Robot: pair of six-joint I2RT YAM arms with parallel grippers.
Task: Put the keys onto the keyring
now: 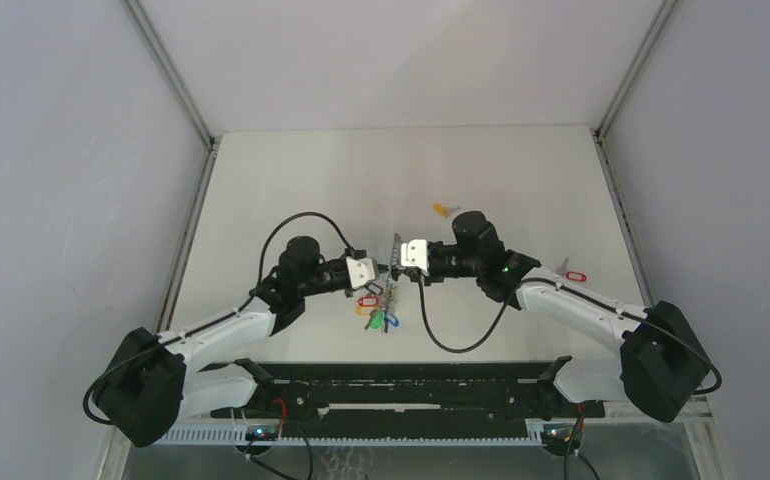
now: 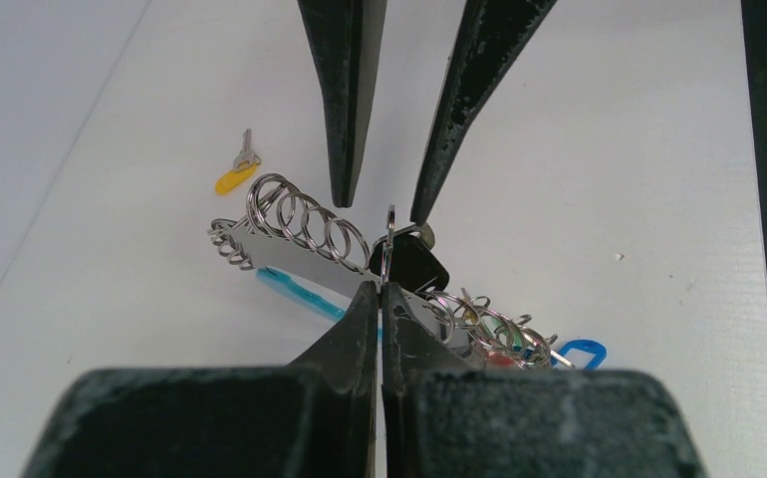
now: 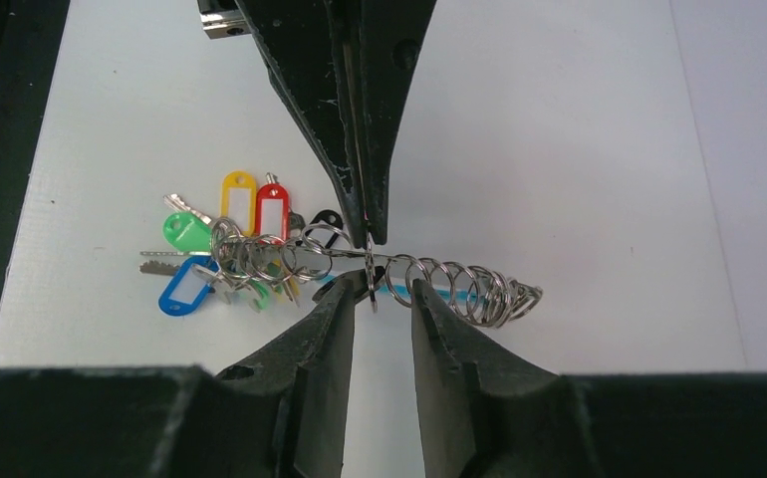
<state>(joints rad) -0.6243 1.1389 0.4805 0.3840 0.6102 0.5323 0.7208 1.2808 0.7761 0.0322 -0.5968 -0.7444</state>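
Two arms meet over the middle of the table (image 1: 291,170) with the keyring (image 3: 449,284) between them. The left gripper (image 2: 380,291) is clenched on the keyring's metal, pinching it at one upright ring beside the row of wire loops and lifting that end off the surface. The right gripper (image 3: 386,289) faces it with fingers parted, straddling the same ring without pressing on it, and grasps nothing. The coloured tags (image 3: 238,194) of the bunch trail down onto the table on the near side. A black tag (image 2: 417,267) lies just beside the pinched ring; whether it is threaded on cannot be told. Two single keys lie loose and well apart from the bunch: a yellow-tagged key (image 1: 446,210) beyond the grippers and a red-tagged key (image 1: 572,273) off to the right. Judged from appearance, the keyring is light, with stiff, smooth wire rings that could slip or twist between the fingers, while the bunch as a whole hangs loose and shifts its weight as it swings. It is best held on the metal next to the ring being loaded, not by a tag. The loose keys are thin and lie flat, so the plastic tag probably offers the surer hold.
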